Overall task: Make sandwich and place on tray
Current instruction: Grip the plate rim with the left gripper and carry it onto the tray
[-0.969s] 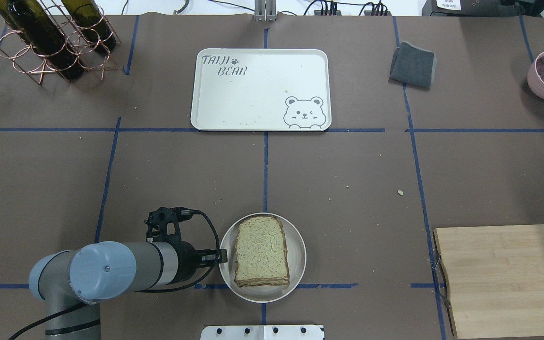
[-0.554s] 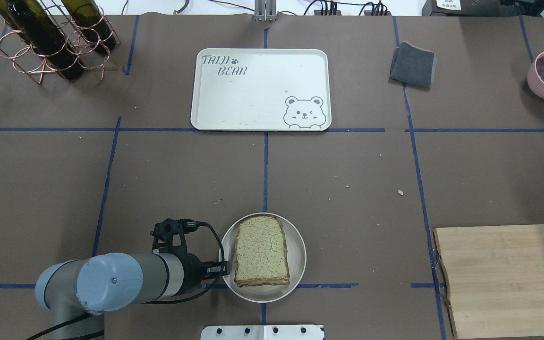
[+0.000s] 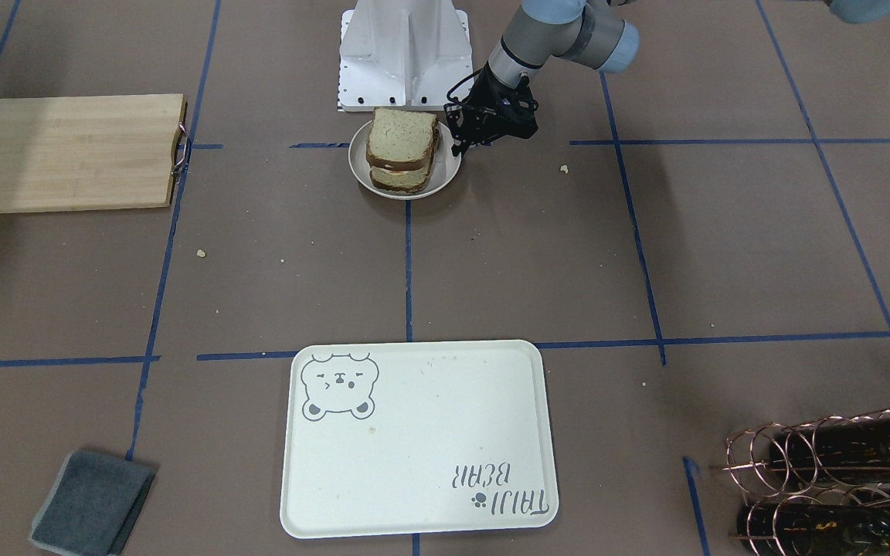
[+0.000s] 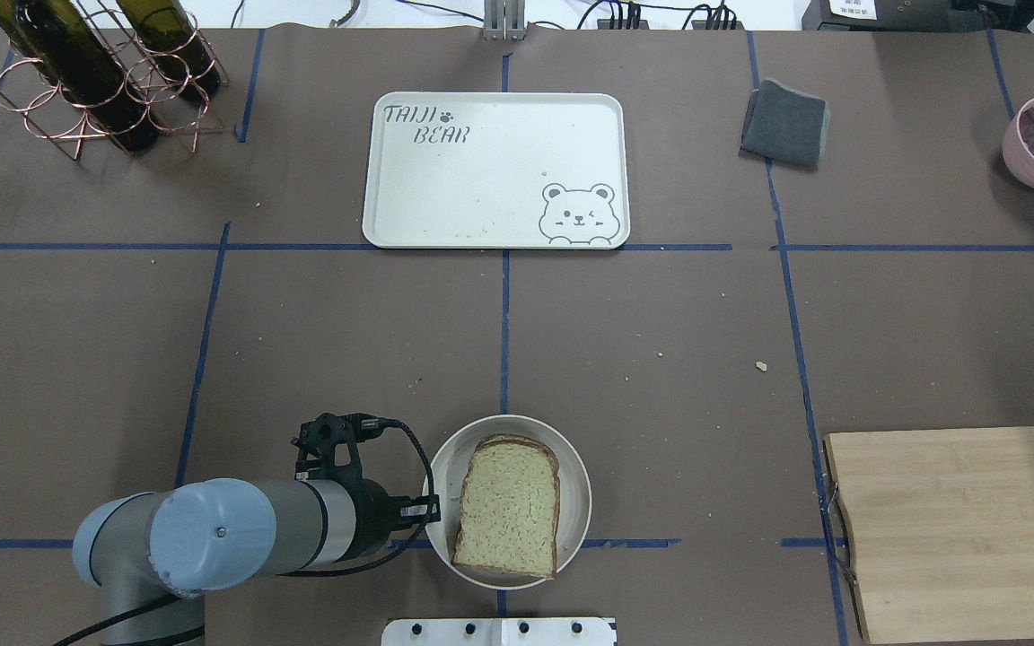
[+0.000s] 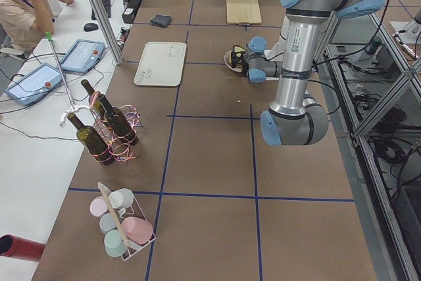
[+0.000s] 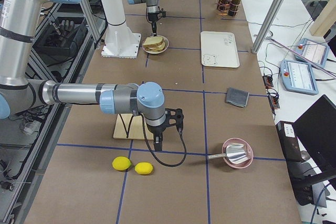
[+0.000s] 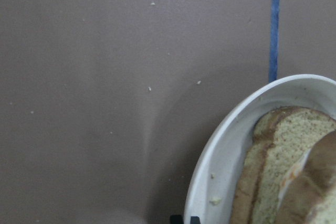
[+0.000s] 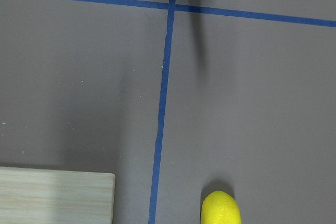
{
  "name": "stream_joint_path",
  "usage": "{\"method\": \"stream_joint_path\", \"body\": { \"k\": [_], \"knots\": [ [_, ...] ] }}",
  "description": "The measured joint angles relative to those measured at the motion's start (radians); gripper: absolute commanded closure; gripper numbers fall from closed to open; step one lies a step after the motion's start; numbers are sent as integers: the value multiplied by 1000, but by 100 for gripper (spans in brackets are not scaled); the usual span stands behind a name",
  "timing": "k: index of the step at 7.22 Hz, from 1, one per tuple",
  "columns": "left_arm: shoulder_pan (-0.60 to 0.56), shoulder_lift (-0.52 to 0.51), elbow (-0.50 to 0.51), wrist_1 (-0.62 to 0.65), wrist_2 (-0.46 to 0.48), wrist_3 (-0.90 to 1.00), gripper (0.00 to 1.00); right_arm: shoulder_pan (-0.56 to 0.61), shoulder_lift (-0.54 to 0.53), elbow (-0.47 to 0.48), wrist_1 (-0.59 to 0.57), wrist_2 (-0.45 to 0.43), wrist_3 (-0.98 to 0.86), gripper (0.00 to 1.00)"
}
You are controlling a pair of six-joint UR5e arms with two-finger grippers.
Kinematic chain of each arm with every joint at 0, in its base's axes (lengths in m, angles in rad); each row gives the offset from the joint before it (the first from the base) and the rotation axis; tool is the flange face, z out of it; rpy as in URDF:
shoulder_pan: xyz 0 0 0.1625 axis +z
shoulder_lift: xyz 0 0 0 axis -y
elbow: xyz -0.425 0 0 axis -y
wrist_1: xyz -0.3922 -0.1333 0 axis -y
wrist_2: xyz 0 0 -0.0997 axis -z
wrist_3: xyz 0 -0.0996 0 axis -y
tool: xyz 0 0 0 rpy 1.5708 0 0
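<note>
While the speckled, brown-crusted bread sandwich (image 4: 510,505) sits in the small round off-white dish (image 4: 575,493), well apart from the large cream rectangular bear-printed tray (image 4: 481,179), the left gripper (image 4: 432,511) pinches the dish's rim. How the fingers of the right gripper (image 6: 159,141) stand cannot be told.

Sandwich (image 4: 509,507) on dish (image 4: 576,502); tray (image 4: 490,170) well beyond it; cutting board (image 4: 957,529) to dish's right

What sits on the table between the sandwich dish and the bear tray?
Nothing but crumbs and a blue tape line: the stretch from the dish to the tray is bare, clearest in the overhead view.
</note>
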Motion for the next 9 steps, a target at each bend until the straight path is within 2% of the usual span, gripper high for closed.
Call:
{"method": "stream_joint_path", "body": {
  "k": [2, 5, 6, 7, 9],
  "knots": [
    [-49, -8, -8, 19, -22, 6, 100, 0, 3, -8, 0, -4, 0, 0],
    [-255, -122, 24, 156, -167, 89, 100, 0, 7, -20, 1, -7, 1, 0],
    [-325, -190, 75, 196, -198, 138, 100, 0, 7, -21, 0, -7, 1, 0],
    [-391, -277, 174, 209, -224, 187, 100, 0, 8, -21, 0, -6, 1, 0],
    [-500, -466, 437, 200, -247, 281, 100, 0, 8, -20, 1, -6, 1, 0]
  ]
}}
